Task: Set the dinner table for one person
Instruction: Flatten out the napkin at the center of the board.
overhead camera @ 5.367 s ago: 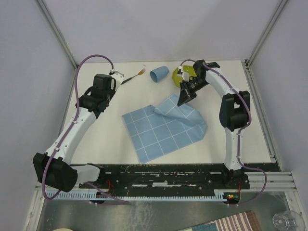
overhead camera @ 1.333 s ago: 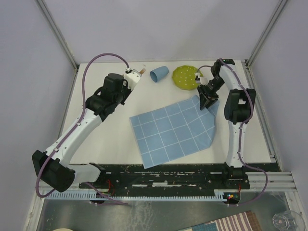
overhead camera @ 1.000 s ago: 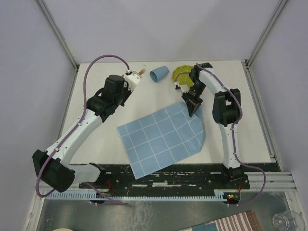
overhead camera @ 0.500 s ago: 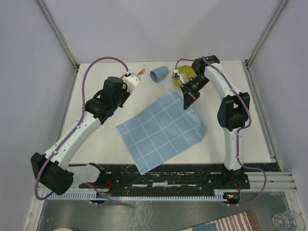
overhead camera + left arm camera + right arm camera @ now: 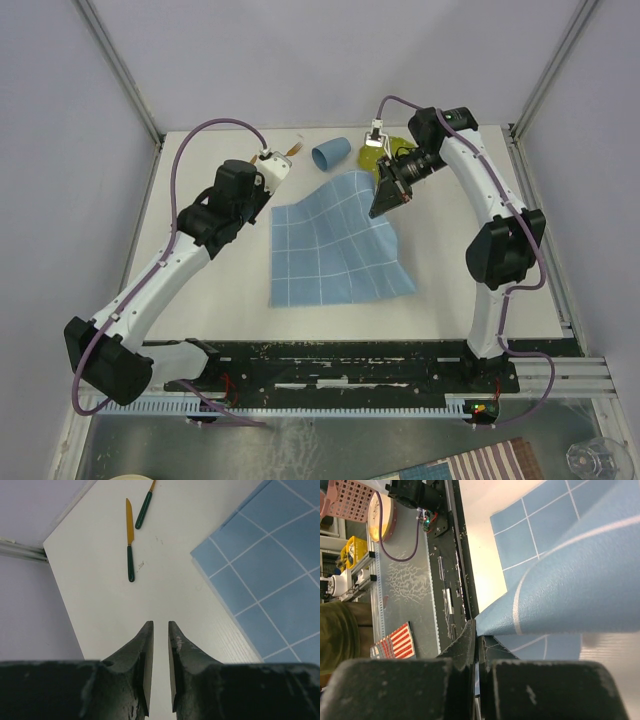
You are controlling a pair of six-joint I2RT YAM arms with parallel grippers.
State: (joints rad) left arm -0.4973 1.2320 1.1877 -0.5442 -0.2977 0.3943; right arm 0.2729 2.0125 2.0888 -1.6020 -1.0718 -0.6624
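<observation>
The dinner table (image 5: pixel 205 285) fills the floor of the top view in front of both arm bases. It is a stiff, heavy, matte white slab, a surface to lay things on rather than something to grasp.

On its middle lies the light-blue cloth (image 5: pixel 335 245) with a white grid. The cloth looks thin, limp and light, so it should drape and slide rather than hold a shape, and a corner or hem is the place to pinch it. The right gripper (image 5: pixel 381 207) does just that: its jaws are pressed together on the cloth's far right edge, which rises in a fold off the table.

The yellow-green plate (image 5: pixel 371 157) at the far edge is largely hidden by the right arm. It is probably rigid and best taken by its rim.

The blue cup (image 5: pixel 329 154) lies on its side beside the plate and seems light, so it may roll; a grip across its wall should suit.

The knife (image 5: pixel 129 540) and a second green-handled utensil (image 5: pixel 144 507) lie flat and thin, hard to get under, and the handles offer the best hold.

The left gripper (image 5: pixel 160 626) hangs over bare table with a narrow gap between its jaws, holding nothing.

No brand, label or writing can be read on any of these things.
</observation>
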